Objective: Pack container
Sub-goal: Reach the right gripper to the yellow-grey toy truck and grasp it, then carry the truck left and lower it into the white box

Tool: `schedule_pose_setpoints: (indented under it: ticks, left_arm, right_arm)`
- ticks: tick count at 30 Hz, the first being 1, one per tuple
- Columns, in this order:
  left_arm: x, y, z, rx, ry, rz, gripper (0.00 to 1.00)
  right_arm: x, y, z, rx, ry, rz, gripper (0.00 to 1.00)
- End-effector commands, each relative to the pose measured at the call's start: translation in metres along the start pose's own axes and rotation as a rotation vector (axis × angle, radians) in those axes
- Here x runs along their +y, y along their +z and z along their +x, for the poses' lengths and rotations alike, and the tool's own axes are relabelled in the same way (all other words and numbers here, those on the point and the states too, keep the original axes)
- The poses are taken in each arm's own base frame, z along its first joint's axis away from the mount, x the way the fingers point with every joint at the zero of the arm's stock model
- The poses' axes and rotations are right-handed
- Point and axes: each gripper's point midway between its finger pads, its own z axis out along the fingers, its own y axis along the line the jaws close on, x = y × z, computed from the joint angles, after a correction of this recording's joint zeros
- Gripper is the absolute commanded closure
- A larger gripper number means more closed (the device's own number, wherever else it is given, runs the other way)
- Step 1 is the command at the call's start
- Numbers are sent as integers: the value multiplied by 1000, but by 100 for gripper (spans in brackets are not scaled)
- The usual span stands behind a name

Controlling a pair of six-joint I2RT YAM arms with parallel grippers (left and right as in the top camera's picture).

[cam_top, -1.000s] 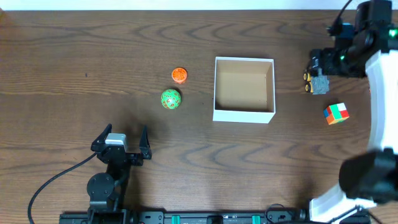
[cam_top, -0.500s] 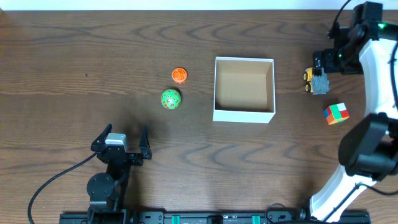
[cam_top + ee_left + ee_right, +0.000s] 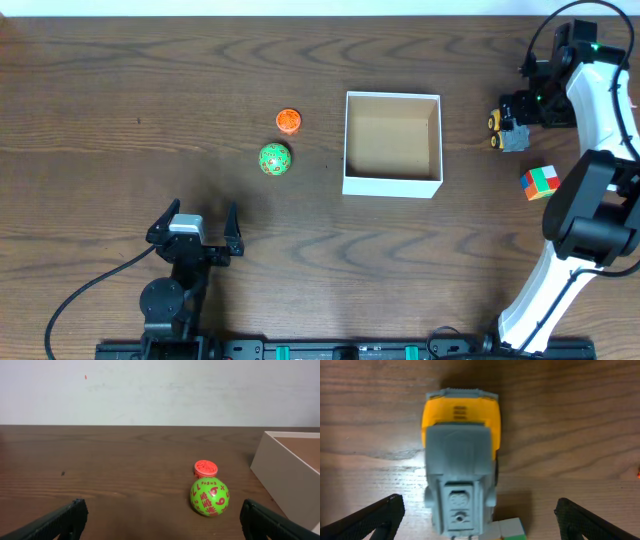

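The container (image 3: 392,183), a square white-walled box with a brown inside, stands mid-table and holds nothing; its wall shows at the right of the left wrist view (image 3: 282,480). A yellow and grey toy truck (image 3: 508,133) lies to its right. My right gripper (image 3: 520,110) is open right over it; in the right wrist view the truck (image 3: 460,455) lies between the spread fingers of the gripper (image 3: 480,521). A multicoloured cube (image 3: 540,183) lies close by. A green ball (image 3: 274,159) and an orange cap (image 3: 288,121) lie left of the container. My left gripper (image 3: 195,228) is open and empty.
In the left wrist view the green ball (image 3: 209,497) and orange cap (image 3: 205,467) lie ahead of the open left gripper (image 3: 162,522). A corner of the cube (image 3: 510,530) shows just in front of the truck. Cables and the arm bases run along the front edge.
The right arm has swung and changed its pose, with its gripper staying over the toy truck. The truck, the other toys and the left arm have not moved.
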Motion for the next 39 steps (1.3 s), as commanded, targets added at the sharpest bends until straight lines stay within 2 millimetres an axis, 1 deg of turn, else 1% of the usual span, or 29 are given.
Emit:
schedule_pose_setpoints:
  ticks: [1,8,10,13,15,20,23,25,26,27,28,29,33,39]
  left_arm:
    - [0,1,15,45,2,7,2]
    - [0,1,15,45,2,7,2]
    - [0,1,15,45,2,7,2]
    - [0,1,15,45,2,7,2]
    - [0,1,15,45,2,7,2]
    - [0,1,15,45,2,7,2]
    - [0,1,15,46,2,8,2]
    - [0,1,15,46,2,8,2]
    - [0,1,15,45,2,7,2]
    - [0,1,15,45,2,7,2]
    - [0,1,15,45,2,7,2]
    - [0,1,15,45,2,7,2]
    - [0,1,15,45,2,7,2]
    - [0,1,15,45,2,7,2]
  right_arm:
    - [-6,14,-2,13,-3,2,1]
    - [-5,28,-6,16,-6,0,2]
    - [-5,29,-6,17,-6,-1,4]
    - [-2,29,-6,12,-9,-19,11]
    - [0,29,-7,9,-10,-34,13]
    - [2,30,-5,13,-9,-45,13]
    - [7,31,-5,8,-9,-73,16]
    - [10,31,-6,5,-9,-86,20]
    - [10,31,-6,5,-9,-86,23]
    - [10,31,-6,5,-9,-86,31]
    - [10,31,-6,5,-9,-86,36]
    - [10,31,-6,5,-9,-86,39]
    - [9,31,-7,2,-9,-85,41]
    - [9,31,-7,-1,-8,-84,49]
